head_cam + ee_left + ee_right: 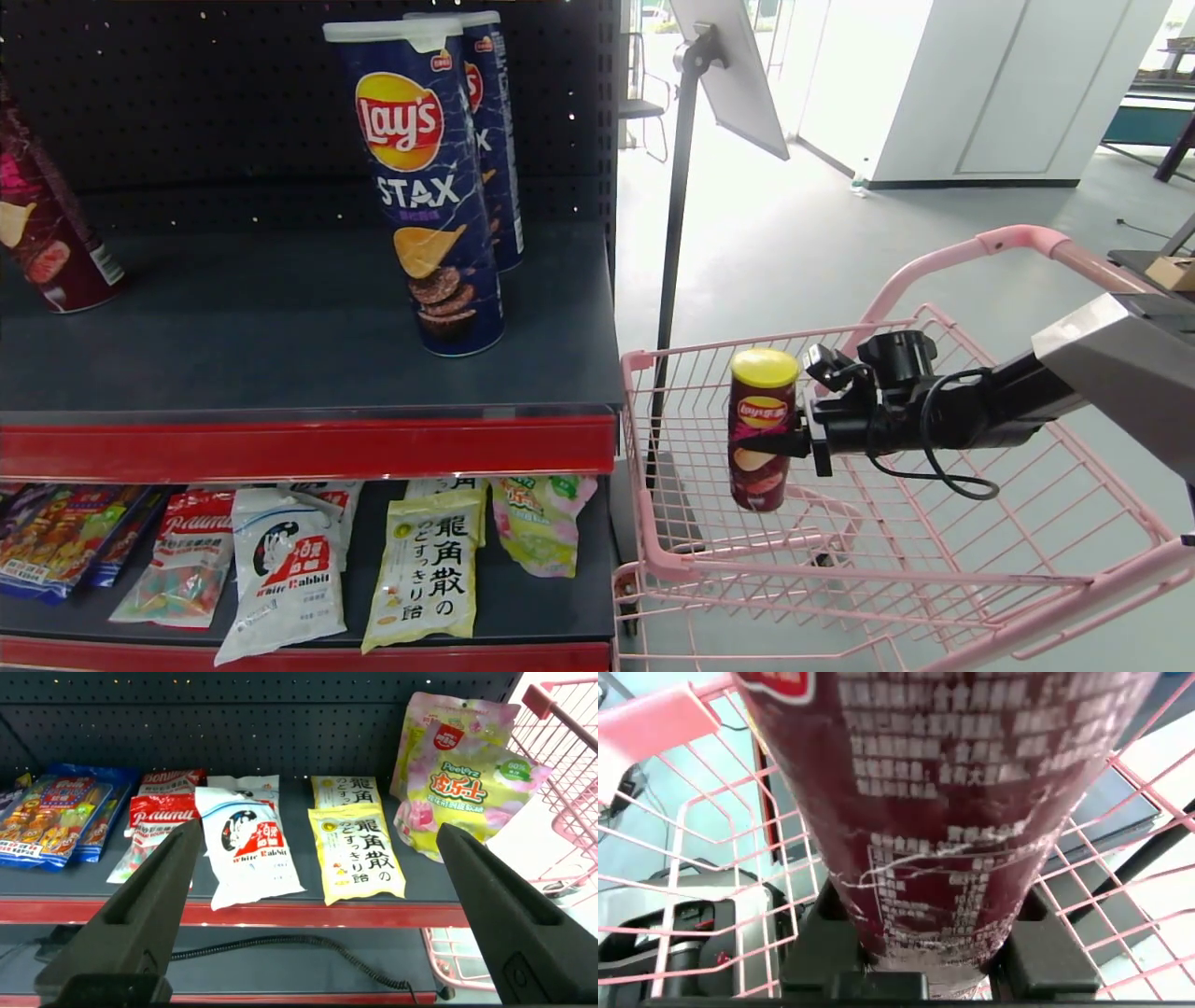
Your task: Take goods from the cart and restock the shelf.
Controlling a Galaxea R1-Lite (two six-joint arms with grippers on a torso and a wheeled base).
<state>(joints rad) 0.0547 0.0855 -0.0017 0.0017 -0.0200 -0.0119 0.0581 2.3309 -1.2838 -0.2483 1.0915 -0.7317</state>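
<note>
R gripper point(789, 441) clamped on chip can point(763, 411); can upright, axis vert, inside cart point(934, 271) basket. Free upper shelf point(280, 317) lies to robot's left of can. L gripper point(318, 829) jaws wide apart, empty, facing snack bags point(360, 849).

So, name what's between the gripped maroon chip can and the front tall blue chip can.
In head view: the pink wire cart's front wall, then bare grey shelf top.

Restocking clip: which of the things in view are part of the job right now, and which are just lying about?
In the job: maroon chip can, upright, clamped in the right gripper; pink cart; upper shelf.
Just lying about: blue chip cans and a dark red can on the upper shelf; snack bags on the lower shelf; sign stand.
</note>
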